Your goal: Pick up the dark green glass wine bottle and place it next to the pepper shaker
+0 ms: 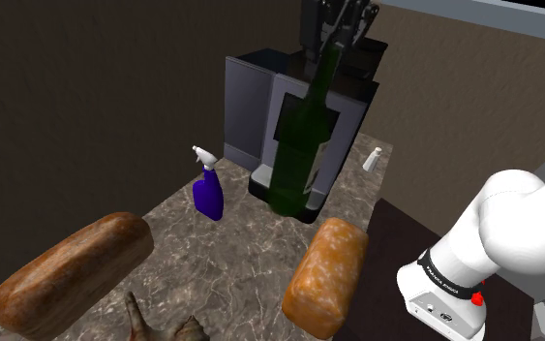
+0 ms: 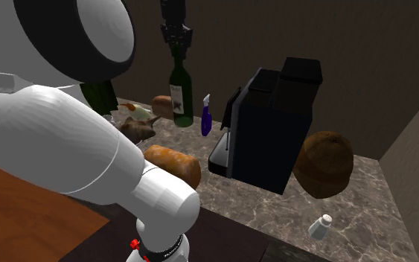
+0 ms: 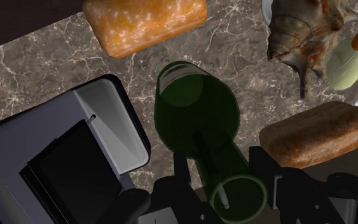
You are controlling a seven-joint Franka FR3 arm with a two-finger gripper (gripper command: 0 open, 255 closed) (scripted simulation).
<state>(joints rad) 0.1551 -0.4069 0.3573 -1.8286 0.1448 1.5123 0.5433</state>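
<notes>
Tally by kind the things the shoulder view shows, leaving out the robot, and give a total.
Bottles: 2, wine bottle and spray bottle
Loaves: 2, big loaf and orange loaf
Shell: 1
Shaker: 1
Coffee machine: 1
Total: 7

The white arm (image 1: 512, 218) bends up from the shoulder view's lower right, its bulky joints looming close in the second exterior view. The black tool (image 1: 342, 37) sits high and points downward, its fingers (image 3: 263, 173) clamped on the neck of the green bottle (image 1: 299, 145).
</notes>
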